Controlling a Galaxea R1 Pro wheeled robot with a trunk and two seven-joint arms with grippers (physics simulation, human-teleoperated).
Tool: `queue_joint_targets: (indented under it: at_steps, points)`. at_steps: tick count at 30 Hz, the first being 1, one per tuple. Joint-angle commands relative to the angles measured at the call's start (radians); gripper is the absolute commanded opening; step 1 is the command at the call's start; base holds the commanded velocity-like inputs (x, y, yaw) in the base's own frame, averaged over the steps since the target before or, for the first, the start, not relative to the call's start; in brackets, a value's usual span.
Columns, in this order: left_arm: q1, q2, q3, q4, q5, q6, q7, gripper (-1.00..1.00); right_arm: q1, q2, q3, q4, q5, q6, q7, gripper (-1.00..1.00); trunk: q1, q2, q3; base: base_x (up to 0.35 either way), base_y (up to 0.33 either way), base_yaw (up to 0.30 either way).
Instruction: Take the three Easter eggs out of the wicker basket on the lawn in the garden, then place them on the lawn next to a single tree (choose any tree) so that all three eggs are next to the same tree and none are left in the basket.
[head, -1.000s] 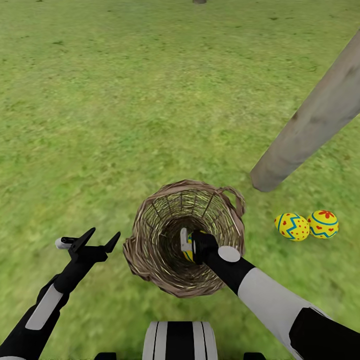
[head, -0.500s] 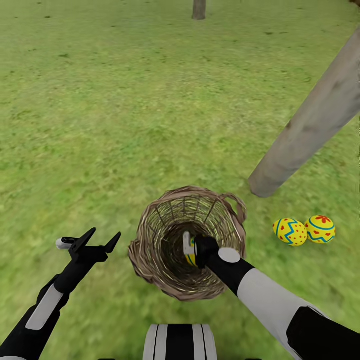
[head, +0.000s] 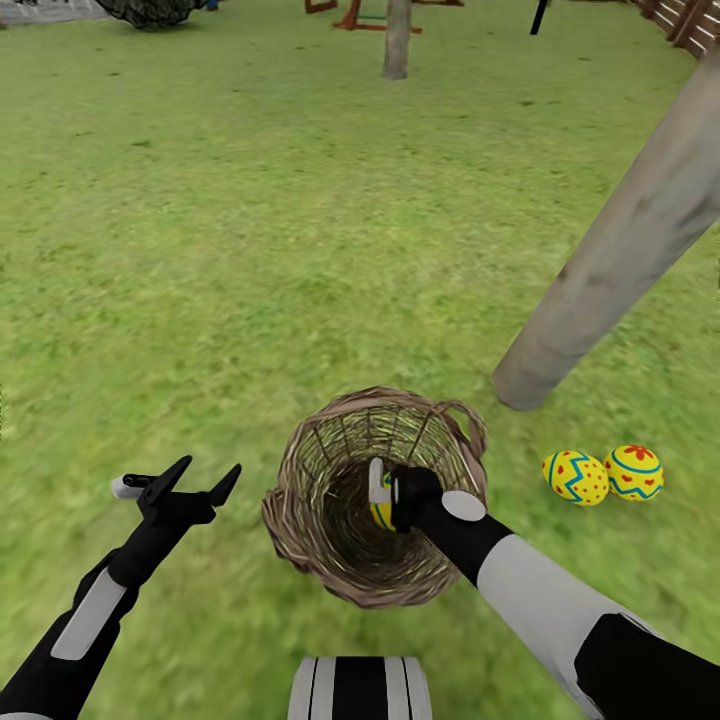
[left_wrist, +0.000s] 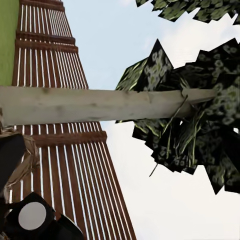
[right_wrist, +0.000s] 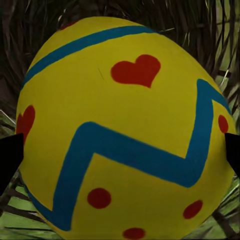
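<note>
Right wrist view, upright egg (right_wrist: 125, 130) gripped between right fingers (right_wrist: 10, 160) inside basket (head: 330, 520)

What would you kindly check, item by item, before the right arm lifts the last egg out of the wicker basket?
1. Right tool closed on the yellow egg with red hearts and blue zigzag: ok, fingertips sit at both sides of it.
2. Egg free of the round tan woven wicker basket: not ok, it sits inside.
3. Drop spot by the pale-grey tree trunk: ok, bare green lawn lies around the two yellow painted eggs.
4. Those two eggs beside the same trunk: ok.
5. Left tool out of the way: ok, open, apart from the basket.
6. Grip firmness: cannot tell.
</note>
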Motion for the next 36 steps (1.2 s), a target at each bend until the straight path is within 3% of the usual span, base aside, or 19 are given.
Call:
queue_joint_targets:
  at_steps: [1,4,8,13,16,17,18,21,22,23,26,27,29,33,35,36]
  points:
    - [0.000,0.001,0.000,0.000,0.004,0.009,0.000,1.00,-0.001,0.001,-0.025,-0.002,0.010,0.002,0.021,-1.00,-0.001,0.000,0.003,0.000,0.000,0.000]
    - [0.000,0.003,0.001,-0.001,0.005,0.010,-0.001,1.00,-0.001,0.004,-0.096,-0.005,0.010,0.000,0.097,-1.00,-0.002,0.001,0.015,0.000,0.000,0.000]
    - [0.000,0.007,0.002,-0.002,0.005,0.010,-0.001,1.00,-0.001,0.004,-0.106,-0.006,0.010,0.002,0.113,-1.00,-0.004,0.002,0.030,0.000,0.000,0.000]
    - [0.000,0.039,0.001,-0.003,0.005,0.010,-0.003,1.00,-0.001,0.005,-0.195,-0.018,0.007,0.002,0.120,-1.00,-0.006,0.003,0.050,0.000,0.000,0.000]
    - [0.000,0.047,0.002,-0.006,0.005,0.011,-0.002,1.00,-0.001,0.003,-0.238,-0.119,0.007,0.003,0.291,-1.00,-0.007,0.004,0.061,0.000,0.000,0.000]
    - [0.000,0.064,0.001,-0.008,0.005,0.011,-0.002,1.00,-0.001,0.002,-0.271,-0.169,0.007,0.004,0.365,-1.00,-0.008,0.004,0.065,0.000,0.000,0.000]
    - [0.000,0.076,0.001,-0.009,0.005,0.011,-0.002,1.00,-0.001,0.002,-0.311,-0.197,0.007,0.004,0.406,-1.00,-0.008,0.004,0.069,0.000,0.000,0.000]
    - [0.000,0.092,0.001,-0.012,0.005,0.013,-0.002,1.00,-0.001,0.002,-0.619,-0.237,0.005,0.003,0.640,-1.00,-0.010,0.005,0.081,0.000,0.000,0.000]
    - [0.000,0.091,0.000,-0.012,0.005,0.013,-0.001,1.00,-0.001,0.003,-0.679,-0.247,0.005,0.002,0.685,-1.00,-0.010,0.005,0.085,0.000,0.000,0.000]
    - [-0.001,0.090,0.000,-0.012,0.005,0.013,0.001,1.00,-0.001,0.003,-0.763,-0.269,0.005,0.003,0.736,-1.00,-0.010,0.005,0.088,0.000,0.000,0.000]
    - [-0.005,0.094,0.000,-0.013,0.005,0.016,0.003,1.00,-0.001,0.003,-0.935,-0.327,-0.003,0.004,0.838,-1.00,-0.012,0.006,0.100,0.000,0.000,0.000]
    - [-0.008,0.094,0.000,-0.013,0.004,0.017,0.003,1.00,0.000,0.000,-0.956,-0.331,-0.030,0.004,0.838,-1.00,-0.012,0.006,0.104,0.000,0.000,0.000]
    - [-0.013,0.095,0.000,-0.011,0.004,0.019,0.004,1.00,0.001,-0.011,-1.003,-0.334,-0.156,0.007,0.838,-1.00,-0.013,0.007,0.112,0.000,0.000,0.000]
    - [-0.014,0.094,0.000,-0.013,0.005,0.021,0.051,1.00,0.012,-0.068,-1.026,-0.330,-0.347,0.112,0.838,-1.00,-0.015,0.007,0.127,0.000,0.000,0.000]
    - [-0.015,0.091,-0.001,-0.014,0.004,0.021,0.070,1.00,0.083,-0.132,-1.027,-0.326,-0.570,0.169,0.838,-1.00,-0.016,0.008,0.135,-0.054,0.000,0.000]
    - [-0.015,0.090,-0.002,-0.014,0.004,0.020,0.073,1.00,0.116,-0.171,-1.027,-0.323,-0.658,0.205,0.838,-1.00,-0.016,0.008,0.139,-0.262,0.000,0.000]
